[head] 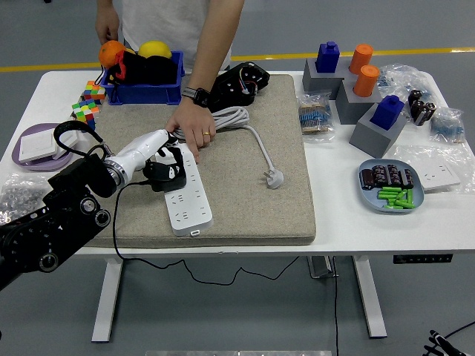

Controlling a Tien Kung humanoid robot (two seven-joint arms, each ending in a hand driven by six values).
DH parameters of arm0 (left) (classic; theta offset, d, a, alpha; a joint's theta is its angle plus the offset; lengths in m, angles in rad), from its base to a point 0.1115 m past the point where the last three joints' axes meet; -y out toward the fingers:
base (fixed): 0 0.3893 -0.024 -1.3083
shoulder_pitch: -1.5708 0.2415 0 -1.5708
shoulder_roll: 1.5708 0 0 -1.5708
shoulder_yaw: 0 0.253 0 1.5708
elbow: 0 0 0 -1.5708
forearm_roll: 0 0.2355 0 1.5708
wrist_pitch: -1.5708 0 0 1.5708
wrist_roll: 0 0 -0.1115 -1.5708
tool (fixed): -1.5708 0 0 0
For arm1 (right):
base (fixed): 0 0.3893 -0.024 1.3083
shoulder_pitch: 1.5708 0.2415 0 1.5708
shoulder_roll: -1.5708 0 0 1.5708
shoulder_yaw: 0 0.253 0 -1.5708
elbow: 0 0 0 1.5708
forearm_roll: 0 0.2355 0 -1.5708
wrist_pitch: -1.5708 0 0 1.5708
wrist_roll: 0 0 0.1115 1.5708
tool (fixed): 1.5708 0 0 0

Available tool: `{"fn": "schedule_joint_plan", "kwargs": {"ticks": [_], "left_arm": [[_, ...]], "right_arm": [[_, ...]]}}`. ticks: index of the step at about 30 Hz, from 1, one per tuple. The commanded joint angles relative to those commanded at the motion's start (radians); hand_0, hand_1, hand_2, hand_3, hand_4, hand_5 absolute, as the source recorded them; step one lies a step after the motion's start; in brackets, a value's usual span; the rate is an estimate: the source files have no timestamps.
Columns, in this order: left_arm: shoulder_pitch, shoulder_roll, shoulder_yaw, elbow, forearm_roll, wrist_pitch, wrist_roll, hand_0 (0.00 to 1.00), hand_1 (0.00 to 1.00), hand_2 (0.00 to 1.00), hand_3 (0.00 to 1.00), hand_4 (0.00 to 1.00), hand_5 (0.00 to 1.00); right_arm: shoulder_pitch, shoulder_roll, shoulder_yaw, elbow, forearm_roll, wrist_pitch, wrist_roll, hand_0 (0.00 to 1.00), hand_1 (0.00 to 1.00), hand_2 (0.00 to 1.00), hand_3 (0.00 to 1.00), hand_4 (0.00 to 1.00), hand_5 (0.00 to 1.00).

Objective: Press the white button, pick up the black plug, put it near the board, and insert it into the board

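While the person's hand [191,127] presses down on the far end of the white power strip [185,187], the robot's left hand [152,148] comes in from the left with its fingers curled around the black plug [167,172]. That plug sits right at the strip's left edge, over its upper half, touching or nearly touching the socket face; from here I cannot tell whether the prongs are lined up with any holes. Its black cord [116,222] trails down off the grey mat [245,200] and under the desk [371,222].

What matters for the next move is the strip's long axis: it runs from the person's fingers at the far end toward the near edge of the mat, tilted slightly to the right as it comes nearer. The plug lies just to the left of that line, and I judge the insertion needs only a push down onto a socket.

Only the left arm is anywhere near; of the right arm only the fingers show, at the bottom right corner. The strip's own white plug [274,177] lies loose on the mat, well to the right.
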Motion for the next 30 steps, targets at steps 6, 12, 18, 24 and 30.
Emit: {"fn": "schedule_joint_plan", "kwargs": {"ticks": [6, 12, 18, 24, 30], "left_arm": [[-0.004, -0.001, -0.008, 0.001, 0.003, 0.003, -0.002, 0.606, 0.694, 0.482, 0.357, 0.827, 0.002], [0.003, 0.003, -0.054, -0.017, 0.007, 0.006, -0.006, 0.606, 0.694, 0.48, 0.357, 0.827, 0.002], [0.013, 0.016, -0.125, -0.059, -0.003, -0.003, -0.007, 0.608, 0.699, 0.497, 0.387, 0.827, 0.002], [0.037, 0.019, -0.224, -0.086, -0.03, 0.005, -0.017, 0.654, 0.761, 0.628, 0.538, 0.859, 0.002], [0.064, 0.022, -0.309, -0.069, -0.062, 0.0, 0.002, 0.698, 0.808, 0.759, 0.811, 0.909, 0.002]], "right_arm": [[-0.001, 0.0, -0.001, -0.001, 0.0, 0.0, 0.0, 0.779, 0.608, 0.624, 0.625, 0.718, 0.463], [0.0, 0.001, -0.006, 0.001, 0.004, -0.001, 0.001, 0.779, 0.608, 0.624, 0.625, 0.718, 0.463], [-0.003, 0.001, -0.002, 0.0, 0.0, -0.002, 0.0, 0.779, 0.608, 0.624, 0.625, 0.718, 0.463], [-0.003, 0.002, -0.002, 0.0, 0.0, -0.002, 0.001, 0.779, 0.608, 0.624, 0.625, 0.719, 0.464], [-0.005, 0.002, 0.002, 0.0, -0.002, -0.003, 0.0, 0.779, 0.608, 0.624, 0.625, 0.719, 0.464]]}}
